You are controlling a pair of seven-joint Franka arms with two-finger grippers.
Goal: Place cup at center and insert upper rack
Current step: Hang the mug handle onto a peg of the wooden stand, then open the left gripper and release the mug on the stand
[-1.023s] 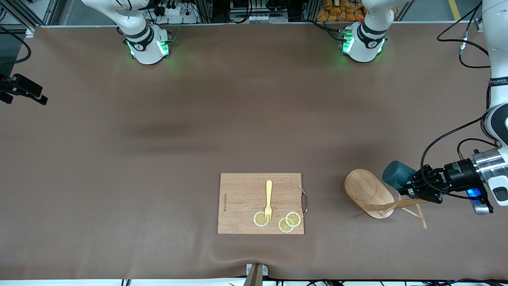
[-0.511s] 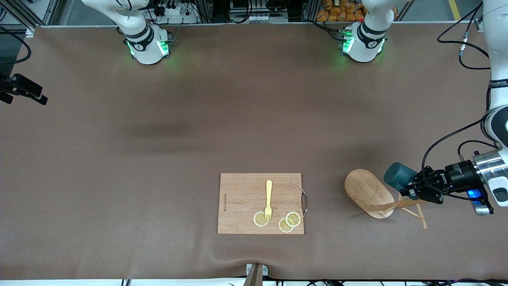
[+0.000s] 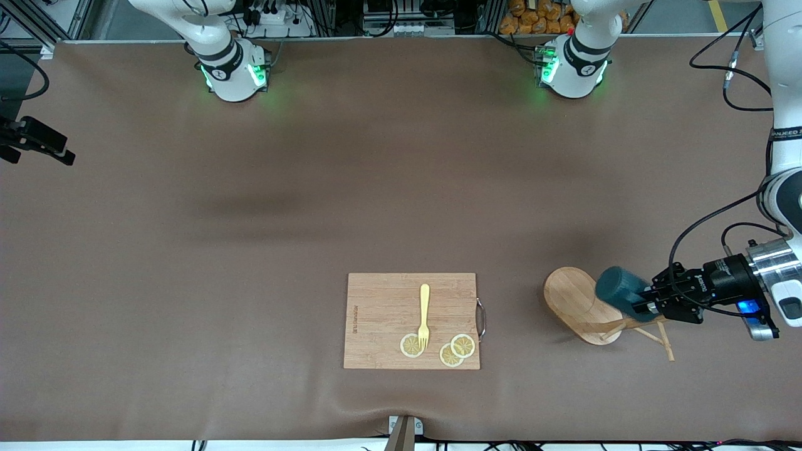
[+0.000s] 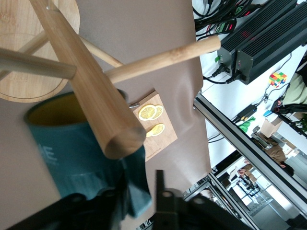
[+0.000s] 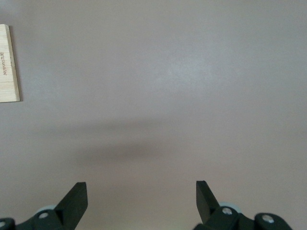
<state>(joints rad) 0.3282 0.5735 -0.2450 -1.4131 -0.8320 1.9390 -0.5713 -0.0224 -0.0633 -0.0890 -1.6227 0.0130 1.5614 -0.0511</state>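
Observation:
The teal-green cup (image 3: 617, 285) lies sideways in my left gripper (image 3: 642, 304), which is opening on its wall, just above the upper rack. The rack, a light wooden mug tree, stands upright at the left arm's end of the table, with its oval base (image 3: 573, 299) flat and its post (image 3: 626, 324) and pegs stretching up under the gripper. In the left wrist view the cup (image 4: 62, 143) sits against the post (image 4: 86, 81), with the base (image 4: 14, 19) past it and the gripper (image 4: 139, 191) on the cup's wall. My right gripper (image 5: 141, 196) is open and empty above bare table; it is at the left edge of the front view.
A rectangular wooden cutting board (image 3: 410, 319) with a yellow fork (image 3: 424, 316) and lemon slices (image 3: 456, 349) lies near the table's front-camera edge, toward the middle. Its edge shows in the right wrist view (image 5: 7, 62).
My left gripper has carried the cup toward the rack's base and slightly lower in the front view; the cup now overlaps the base's edge. The rack has not moved.

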